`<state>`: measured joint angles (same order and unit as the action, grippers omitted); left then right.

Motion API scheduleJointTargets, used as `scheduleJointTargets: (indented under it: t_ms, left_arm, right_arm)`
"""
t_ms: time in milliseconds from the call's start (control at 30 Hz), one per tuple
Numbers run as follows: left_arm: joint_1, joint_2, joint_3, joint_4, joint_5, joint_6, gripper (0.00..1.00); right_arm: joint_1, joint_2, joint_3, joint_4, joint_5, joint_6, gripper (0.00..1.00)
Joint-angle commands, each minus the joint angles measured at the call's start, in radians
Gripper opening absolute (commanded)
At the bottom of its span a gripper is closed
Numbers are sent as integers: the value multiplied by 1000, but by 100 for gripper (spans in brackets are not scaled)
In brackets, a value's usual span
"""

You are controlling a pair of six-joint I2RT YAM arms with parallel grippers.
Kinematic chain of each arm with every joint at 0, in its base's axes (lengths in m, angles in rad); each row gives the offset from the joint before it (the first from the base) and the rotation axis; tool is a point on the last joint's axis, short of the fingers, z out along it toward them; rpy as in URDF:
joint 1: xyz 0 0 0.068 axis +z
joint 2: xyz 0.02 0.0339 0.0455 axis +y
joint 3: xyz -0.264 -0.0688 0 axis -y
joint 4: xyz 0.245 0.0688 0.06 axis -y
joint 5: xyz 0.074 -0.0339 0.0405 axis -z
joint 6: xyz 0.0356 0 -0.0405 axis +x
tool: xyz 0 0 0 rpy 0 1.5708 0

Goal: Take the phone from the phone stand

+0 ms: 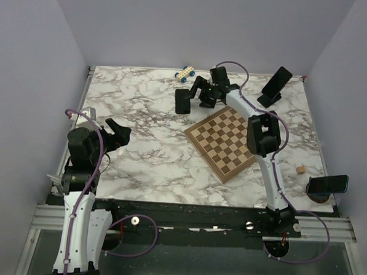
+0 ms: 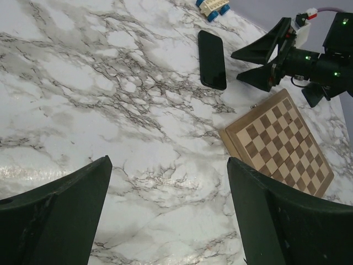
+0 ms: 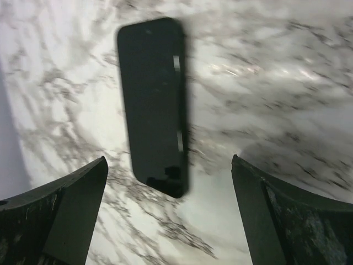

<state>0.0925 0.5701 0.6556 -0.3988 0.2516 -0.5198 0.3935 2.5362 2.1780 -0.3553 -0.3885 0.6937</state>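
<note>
A black phone [image 1: 183,102] lies flat on the marble table [image 1: 142,104] at the far middle. It also shows in the right wrist view [image 3: 151,99] and the left wrist view [image 2: 212,58]. My right gripper [image 1: 198,93] [image 3: 169,165] hovers open just above and beside it, not touching; it shows open in the left wrist view [image 2: 252,62] too. The black phone stand [image 1: 273,87] stands at the far right, its plate tilted; I cannot tell whether anything rests on it. My left gripper [image 1: 121,134] [image 2: 168,163] is open and empty over bare marble at the left.
A wooden chessboard [image 1: 229,143] [image 2: 281,143] lies in the middle right. A toy car [image 1: 185,73] [image 2: 212,8] sits at the far edge. A second phone [image 1: 329,183] rests on a round brown piece at the right edge, with a small wooden block [image 1: 301,170] near it.
</note>
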Motion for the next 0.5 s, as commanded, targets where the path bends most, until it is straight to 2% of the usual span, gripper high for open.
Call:
scheduleJointTargets:
  t_ms: [0, 200, 333, 467]
  left_arm:
    - [9, 9, -6, 12, 29, 6, 93]
    - [10, 29, -6, 34, 72, -3, 92]
    - [2, 44, -17, 105, 188, -24, 87]
    - [-87, 97, 4, 171, 275, -61, 86]
  right_arm:
    - [1, -144, -104, -198, 238, -160, 100]
    - [2, -462, -449, -132, 369, -229, 100]
    - [2, -658, -688, -80, 479, -255, 100]
    - [-20, -807, -849, -58, 635, -274, 100]
